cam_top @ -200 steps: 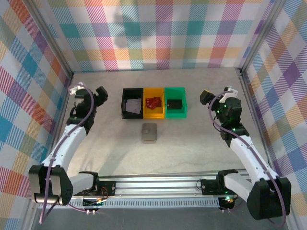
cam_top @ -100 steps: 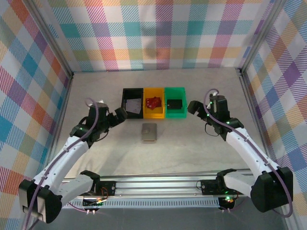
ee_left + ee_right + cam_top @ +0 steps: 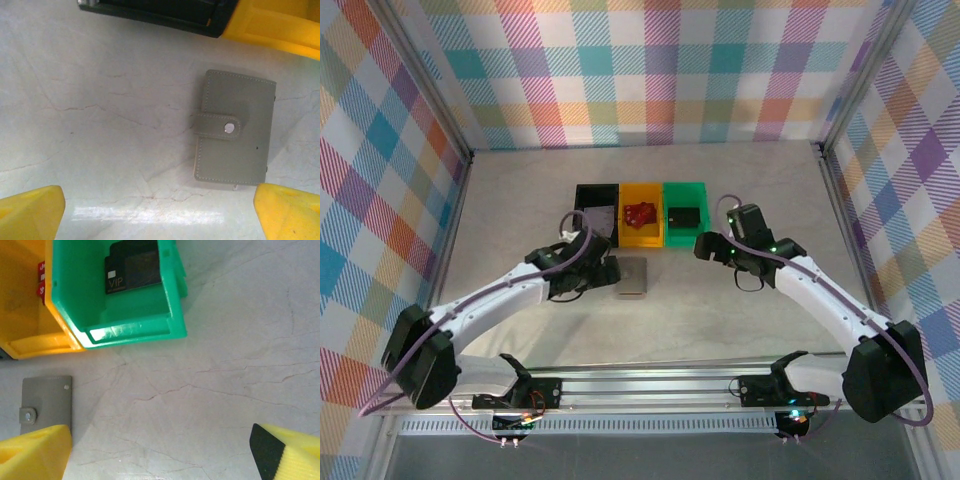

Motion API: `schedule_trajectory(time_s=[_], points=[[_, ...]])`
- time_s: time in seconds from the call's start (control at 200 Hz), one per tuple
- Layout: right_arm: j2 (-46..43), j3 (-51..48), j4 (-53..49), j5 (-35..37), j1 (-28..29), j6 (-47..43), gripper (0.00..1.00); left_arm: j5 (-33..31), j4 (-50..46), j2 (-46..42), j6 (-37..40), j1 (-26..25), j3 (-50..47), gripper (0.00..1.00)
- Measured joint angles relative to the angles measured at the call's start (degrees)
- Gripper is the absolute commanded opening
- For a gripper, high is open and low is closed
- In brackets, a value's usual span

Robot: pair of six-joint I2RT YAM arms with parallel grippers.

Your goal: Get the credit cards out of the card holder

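left claw (image 3: 160, 216) and right claw (image 3: 160, 452) both released, either side of the snapped-shut card holder (image 3: 234, 132).

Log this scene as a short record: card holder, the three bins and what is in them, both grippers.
card holder: closed, strap snapped, flat on the table just in front of the bins
black bin: grey flat item inside
yellow bin: red item inside
green bin: black card marked VIP
left gripper: open, empty, holder just ahead of it
right gripper: open, empty, over table near the green bin
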Motion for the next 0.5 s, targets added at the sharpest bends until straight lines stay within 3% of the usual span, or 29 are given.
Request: schedule_trajectory(time_s=[0.5], points=[[-4.0, -1.6, 0.9, 1.9, 0.2, -0.2, 0.92, -0.6, -0.1, 14.7, 0.0, -2.9, 8.5, 0.96]])
